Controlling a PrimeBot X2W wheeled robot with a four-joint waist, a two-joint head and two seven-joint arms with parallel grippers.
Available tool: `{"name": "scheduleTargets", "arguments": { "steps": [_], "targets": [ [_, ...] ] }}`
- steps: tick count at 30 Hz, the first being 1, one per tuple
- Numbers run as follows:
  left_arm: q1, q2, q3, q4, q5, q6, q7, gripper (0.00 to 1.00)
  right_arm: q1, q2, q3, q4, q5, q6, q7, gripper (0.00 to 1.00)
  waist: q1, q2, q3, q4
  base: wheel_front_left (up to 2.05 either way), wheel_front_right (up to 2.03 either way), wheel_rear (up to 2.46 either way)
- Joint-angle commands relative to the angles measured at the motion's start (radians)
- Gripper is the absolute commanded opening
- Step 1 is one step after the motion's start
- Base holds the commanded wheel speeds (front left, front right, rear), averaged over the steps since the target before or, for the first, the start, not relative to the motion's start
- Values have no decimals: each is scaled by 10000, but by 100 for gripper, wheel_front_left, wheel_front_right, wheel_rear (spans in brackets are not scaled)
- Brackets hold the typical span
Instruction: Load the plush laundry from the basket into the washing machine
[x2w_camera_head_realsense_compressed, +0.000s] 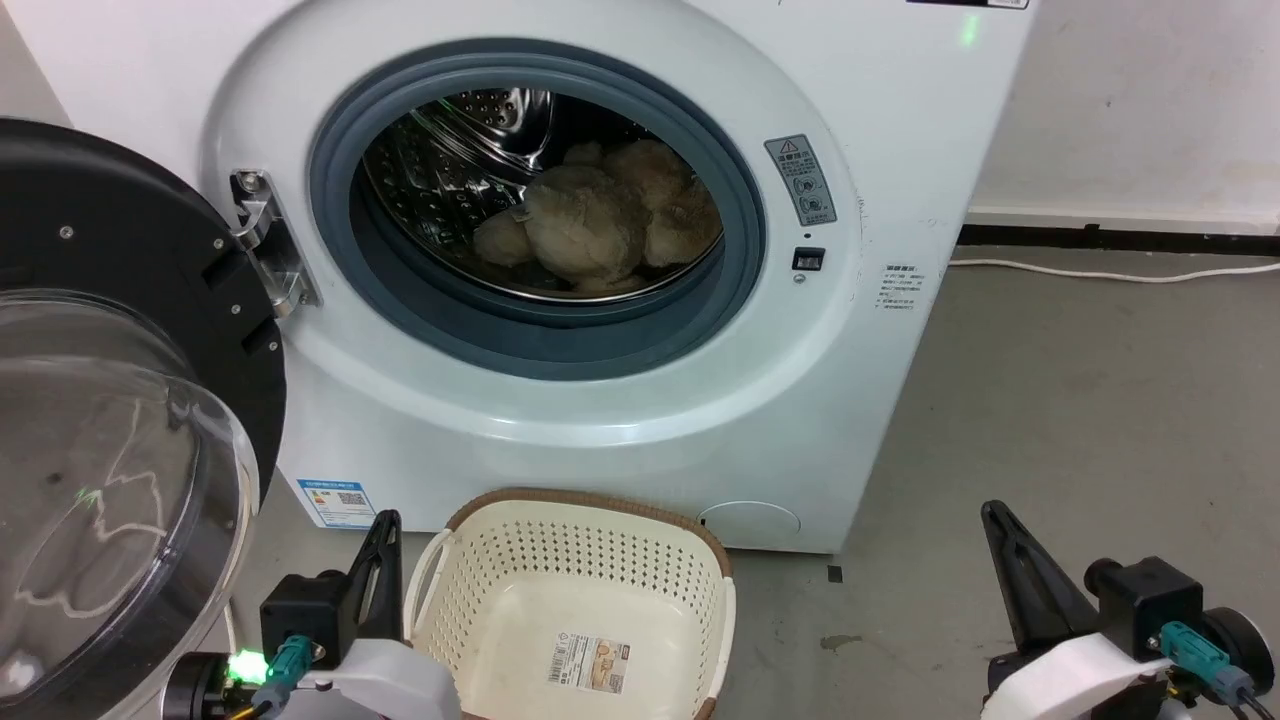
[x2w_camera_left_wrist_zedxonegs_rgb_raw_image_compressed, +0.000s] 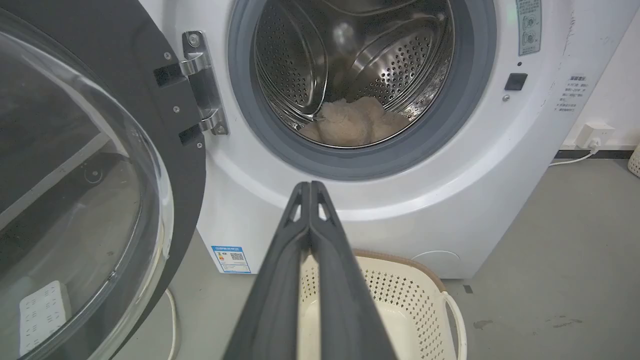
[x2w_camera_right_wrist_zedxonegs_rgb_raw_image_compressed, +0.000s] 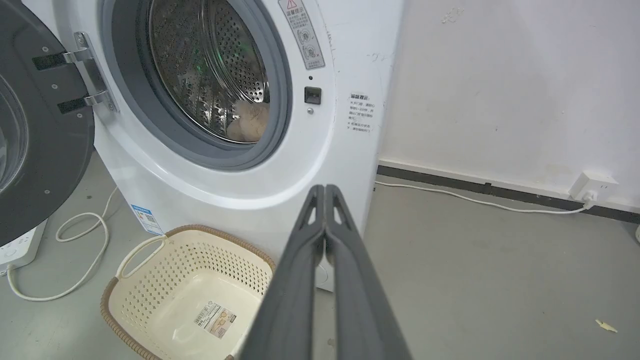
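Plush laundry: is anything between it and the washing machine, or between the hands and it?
Nothing visible. The plush laundry already lies inside the washing machine, whose door stands swung open to the left; no object sits between the porthole and the shut left hand or right hand.

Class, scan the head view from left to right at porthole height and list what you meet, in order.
open door → door hinge → plush laundry → grey warning sticker → white cable on the floor
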Motion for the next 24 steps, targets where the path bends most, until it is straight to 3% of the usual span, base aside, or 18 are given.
{"name": "scheduleTargets", "arguments": {
  "steps": [1, 24],
  "targets": [
    [-148, -10, 45, -70, 100, -44, 70, 0, -171, 32, 9, 19, -73, 5, 81, 0, 0, 0, -1, 1, 0, 0, 0],
    [-198, -32, 158, -229, 231, -97, 340, 0, -260, 36, 20, 26, -354, 6, 354, 0, 0, 0, -23, 20, 0, 0, 0]
  ]
}}
